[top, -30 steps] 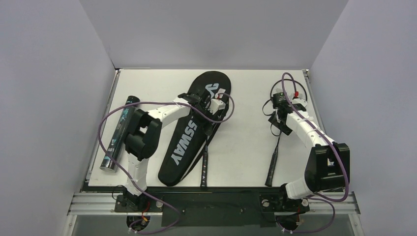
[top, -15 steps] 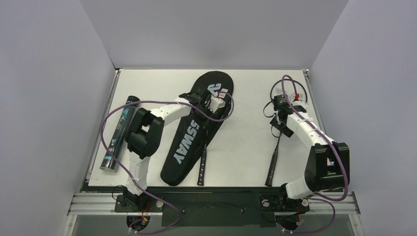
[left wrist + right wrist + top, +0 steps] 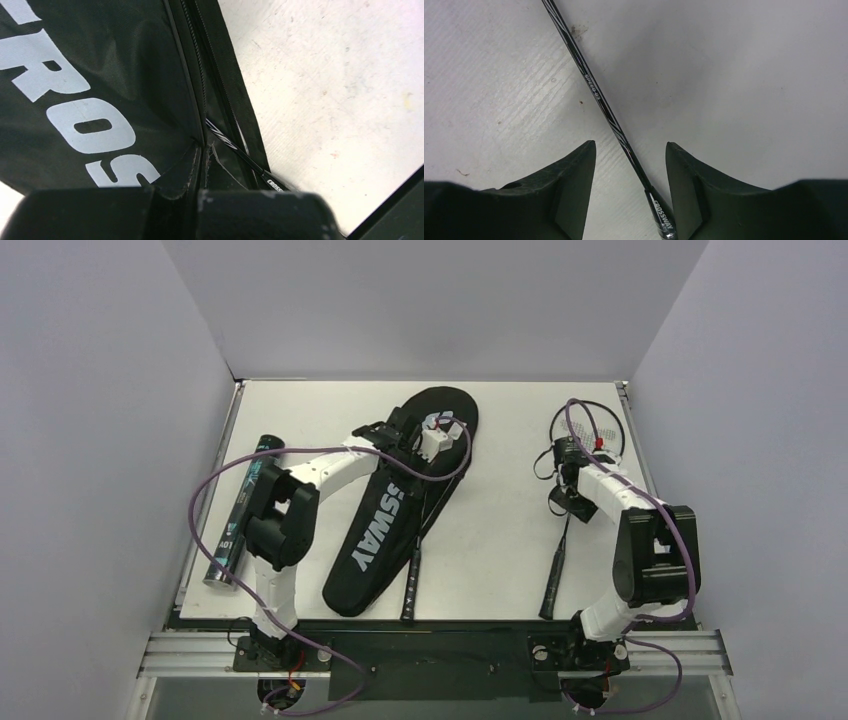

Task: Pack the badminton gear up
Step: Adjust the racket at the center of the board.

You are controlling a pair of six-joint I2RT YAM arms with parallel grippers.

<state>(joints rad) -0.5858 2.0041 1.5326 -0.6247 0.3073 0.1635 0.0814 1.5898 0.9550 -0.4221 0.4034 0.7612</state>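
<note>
The black racket bag [image 3: 370, 530] with white lettering lies slanted at the table's middle. My left gripper [image 3: 432, 443] is shut on the bag's right edge; in the left wrist view the fabric flap [image 3: 197, 160] runs up between the closed fingers. One racket [image 3: 410, 580] has its shaft [image 3: 235, 147] inside the bag opening and its handle sticking out towards me. The second racket [image 3: 555, 565] lies on the table at the right. My right gripper [image 3: 568, 498] stands open, straddling that racket's shaft [image 3: 594, 90] without touching it. The black tube [image 3: 238, 515] lies at the left edge.
White walls close in the table on the left, far and right sides. The arms' purple cables [image 3: 200, 510] loop above the table. The arms' bases stand on a black strip [image 3: 430, 640] along the near edge.
My left gripper has shut on the bag's edge and drawn it a little farther away. The right arm's elbow has swung in; its jaws have narrowed slightly over the shaft.
</note>
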